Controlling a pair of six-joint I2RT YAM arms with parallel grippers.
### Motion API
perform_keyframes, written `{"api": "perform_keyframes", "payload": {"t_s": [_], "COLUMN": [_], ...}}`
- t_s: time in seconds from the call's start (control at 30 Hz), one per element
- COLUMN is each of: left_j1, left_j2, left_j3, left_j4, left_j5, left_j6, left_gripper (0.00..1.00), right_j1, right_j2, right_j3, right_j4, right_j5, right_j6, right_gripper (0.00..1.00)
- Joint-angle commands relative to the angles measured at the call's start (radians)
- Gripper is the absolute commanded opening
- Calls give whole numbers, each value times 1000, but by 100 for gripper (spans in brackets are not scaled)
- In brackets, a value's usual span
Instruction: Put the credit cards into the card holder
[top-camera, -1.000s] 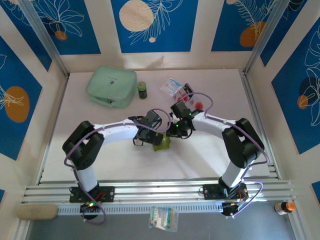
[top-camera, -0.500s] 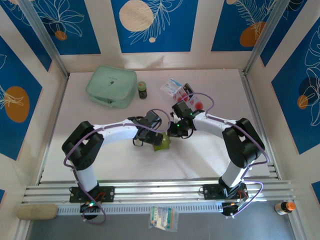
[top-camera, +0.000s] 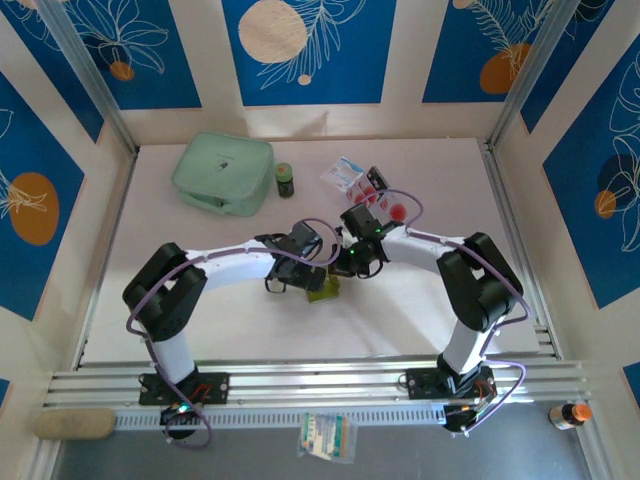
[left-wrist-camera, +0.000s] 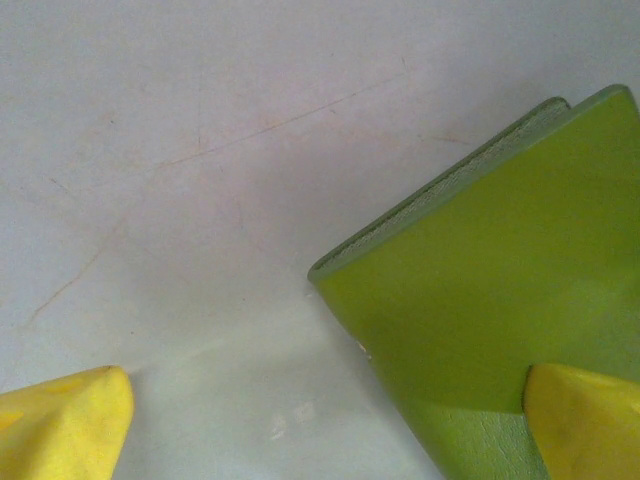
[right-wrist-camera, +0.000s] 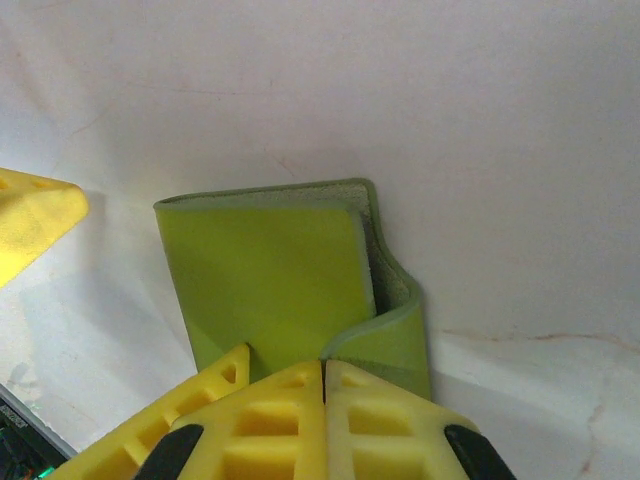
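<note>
The olive-green card holder (top-camera: 323, 289) lies mid-table between both grippers. In the right wrist view its cover (right-wrist-camera: 265, 280) is flat, while one flap (right-wrist-camera: 400, 320) curls up into my right gripper (right-wrist-camera: 323, 372), which is shut on that flap's edge. My left gripper (left-wrist-camera: 320, 430) stands open. One yellow fingertip (left-wrist-camera: 585, 420) rests over the holder (left-wrist-camera: 500, 280) and the other fingertip (left-wrist-camera: 60, 425) is over bare table. The credit cards (top-camera: 385, 203), whitish with red dots and one black, lie behind the right gripper (top-camera: 345, 262).
A mint-green zip pouch (top-camera: 222, 173) and a small dark bottle (top-camera: 285, 179) stand at the back left. A white-and-blue sachet (top-camera: 347, 171) lies next to the cards. Aluminium rails (top-camera: 320, 385) run along the near edge.
My right gripper has closed the last bit onto the holder's flap and shifted slightly left. The left arm has stayed put, open.
</note>
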Motion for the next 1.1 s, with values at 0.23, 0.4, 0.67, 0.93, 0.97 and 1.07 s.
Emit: {"api": "perform_keyframes", "payload": {"t_s": [0.23,0.4,0.67,0.93,0.97,1.07], "left_j1": [0,21,62,64,64,64], "left_j2": [-5,-31,-24,16,18,23], "left_j3": [-28,-11,-22,-50,-53,-57], "left_j4": [-62,-66,-72,-61,-59,-54], "left_j5": [-18,14,33,30,31,31], "left_j6": [-35,-65,-93,-101,-100,-99], "left_gripper": [100,100,100,100,100,100], "right_j1": [17,18,34,79,85,105], "right_j2": [40,34,38,29,28,23], "right_j3": [-59,-85,-79,-83,-83,-84], "right_j4": [22,18,-15,-46,-48,-51], "right_j5": [-28,-5,51,126,133,153], "right_j6": [25,22,-3,-20,-22,-33], "right_gripper": [0,0,0,0,0,0]}}
